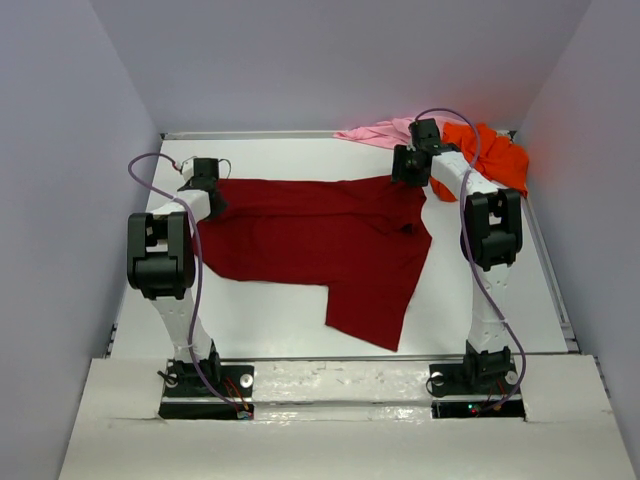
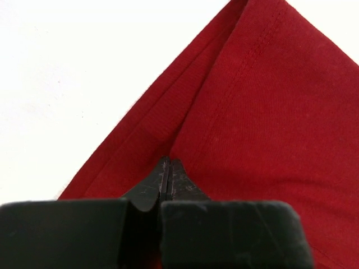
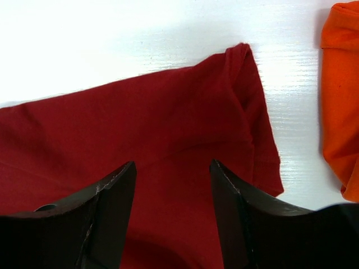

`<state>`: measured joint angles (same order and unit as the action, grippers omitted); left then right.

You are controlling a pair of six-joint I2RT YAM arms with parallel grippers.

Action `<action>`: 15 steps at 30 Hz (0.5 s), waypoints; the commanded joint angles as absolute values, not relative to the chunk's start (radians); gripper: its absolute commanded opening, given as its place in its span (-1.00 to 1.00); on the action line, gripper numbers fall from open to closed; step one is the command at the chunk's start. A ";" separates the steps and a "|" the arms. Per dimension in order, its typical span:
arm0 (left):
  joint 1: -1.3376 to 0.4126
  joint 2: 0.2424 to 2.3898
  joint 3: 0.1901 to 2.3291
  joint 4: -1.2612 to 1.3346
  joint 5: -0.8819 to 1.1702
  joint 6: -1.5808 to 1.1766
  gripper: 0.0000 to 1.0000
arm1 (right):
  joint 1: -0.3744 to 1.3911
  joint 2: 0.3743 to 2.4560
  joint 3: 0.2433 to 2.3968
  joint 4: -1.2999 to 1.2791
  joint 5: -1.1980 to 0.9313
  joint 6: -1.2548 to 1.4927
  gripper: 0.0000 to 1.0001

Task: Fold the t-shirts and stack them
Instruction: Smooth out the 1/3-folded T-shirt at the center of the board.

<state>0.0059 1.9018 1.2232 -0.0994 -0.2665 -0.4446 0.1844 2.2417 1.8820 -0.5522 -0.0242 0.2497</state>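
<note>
We note the crimson t-shirt spread mid-frame on the desk. Left end effector pinched shut on its hem; right end effector gapes above the sleeve, presumably to lift both edges for folding.

I count three t-shirts on the one surface: one dark red t-shirt, and beyond its far right corner one pale pink t-shirt and one orange t-shirt. Two arms flank the red one, a left arm and a right arm.

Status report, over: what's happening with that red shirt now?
Left end effector shut on edge of dark red t-shirt. Right end effector open over its sleeve. Orange t-shirt and pink t-shirt heaped far right, out of the way.
</note>
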 commanded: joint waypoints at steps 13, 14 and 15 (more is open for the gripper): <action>0.040 1.858 1.460 -0.189 -0.311 -0.379 -1.00 | 0.181 2.244 1.890 -0.520 -0.006 0.232 0.21; 0.040 1.865 1.469 -0.196 -0.316 -0.374 -1.00 | 0.181 2.244 1.888 -0.520 -0.006 0.233 0.21; 0.041 1.873 1.477 -0.205 -0.318 -0.374 -1.00 | 0.181 2.246 1.888 -0.520 -0.006 0.232 0.21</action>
<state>0.0330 1.9018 1.4208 -0.1650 -0.2817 -0.4026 0.1844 2.2417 1.8820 -0.5522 -0.0181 0.2462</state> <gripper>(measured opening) 0.014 0.603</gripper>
